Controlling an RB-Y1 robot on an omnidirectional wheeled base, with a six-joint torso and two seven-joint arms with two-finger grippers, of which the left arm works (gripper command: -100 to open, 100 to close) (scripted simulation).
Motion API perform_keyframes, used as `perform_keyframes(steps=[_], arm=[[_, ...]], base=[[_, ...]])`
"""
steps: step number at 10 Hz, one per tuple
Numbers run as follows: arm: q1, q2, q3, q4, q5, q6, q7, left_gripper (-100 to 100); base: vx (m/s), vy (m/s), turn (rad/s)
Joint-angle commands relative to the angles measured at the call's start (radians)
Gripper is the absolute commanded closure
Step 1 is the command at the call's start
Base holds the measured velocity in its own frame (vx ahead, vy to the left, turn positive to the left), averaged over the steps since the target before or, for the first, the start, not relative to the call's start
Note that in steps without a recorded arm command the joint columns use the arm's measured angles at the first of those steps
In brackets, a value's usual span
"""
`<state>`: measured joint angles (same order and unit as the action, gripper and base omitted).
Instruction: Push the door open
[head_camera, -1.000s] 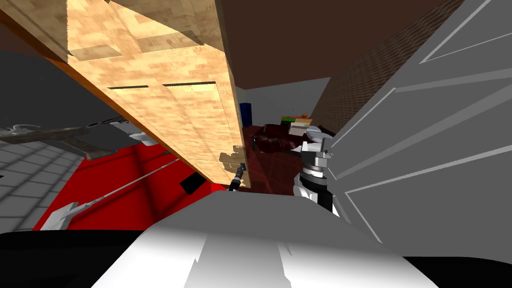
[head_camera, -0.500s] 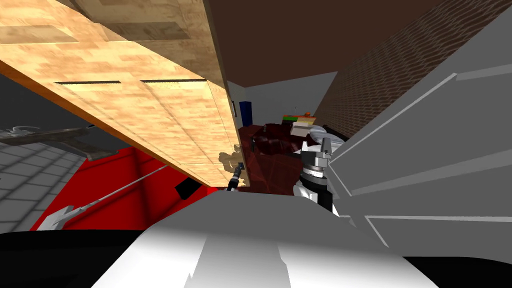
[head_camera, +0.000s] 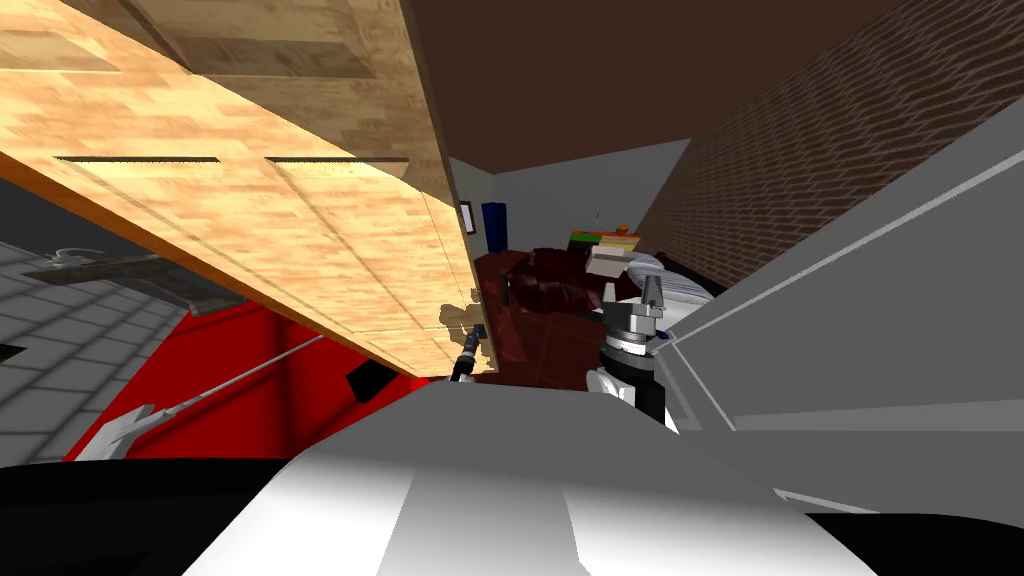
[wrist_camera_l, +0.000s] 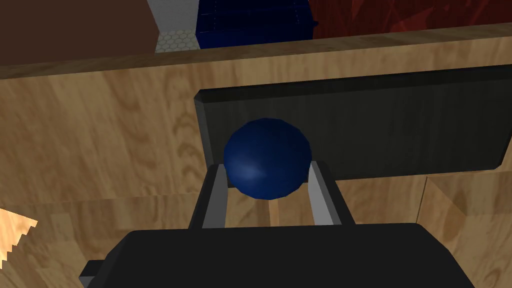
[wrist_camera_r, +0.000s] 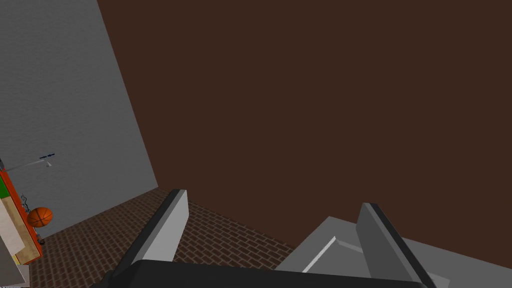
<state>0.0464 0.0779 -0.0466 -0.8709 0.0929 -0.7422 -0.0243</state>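
Brown brick wall (head_camera: 820, 150) is running along the upper right of the head view, while the wooden door (head_camera: 300, 230) is slanting across the upper left, its free edge ending near centre. The left gripper (wrist_camera_l: 267, 167) is clenching the blue knob (wrist_camera_l: 266, 150) on a dark plate (wrist_camera_l: 400, 125), probably to steer the push. The right gripper (wrist_camera_r: 273, 200) is hanging released beside a grey panelled slab (head_camera: 880, 330) at right, leaving a narrow gap between door and slab.
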Motion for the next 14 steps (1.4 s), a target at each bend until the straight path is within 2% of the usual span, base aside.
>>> perform_keyframes(steps=[1, 2, 3, 4, 8, 10, 11, 14], arm=[[-0.013, 0.007, 0.028, 0.018, 0.011, -0.011, -0.006, 100], [-0.013, 0.007, 0.028, 0.018, 0.011, -0.011, -0.006, 100], [-0.019, 0.006, 0.051, 0.024, 0.020, -0.010, -0.012, 100], [-0.026, 0.004, 0.038, 0.039, 0.017, -0.015, -0.007, -100], [-0.023, -0.006, 0.035, 0.026, 0.020, -0.004, -0.005, -100], [-0.021, -0.019, 0.033, 0.016, 0.022, 0.002, -0.003, -100], [-0.024, -0.016, 0.034, 0.024, 0.022, -0.002, -0.004, -100], [-0.026, -0.010, 0.041, 0.033, 0.024, -0.013, -0.007, -100]], base=[[0.125, -0.058, 0.086], [0.074, -0.023, 0.065], [0.103, -0.046, 0.085], [-0.079, -0.092, 0.080], [-0.225, -0.068, 0.028], [-0.206, -0.073, 0.049], [-0.101, -0.020, 0.007], [0.185, 0.011, -0.028]])
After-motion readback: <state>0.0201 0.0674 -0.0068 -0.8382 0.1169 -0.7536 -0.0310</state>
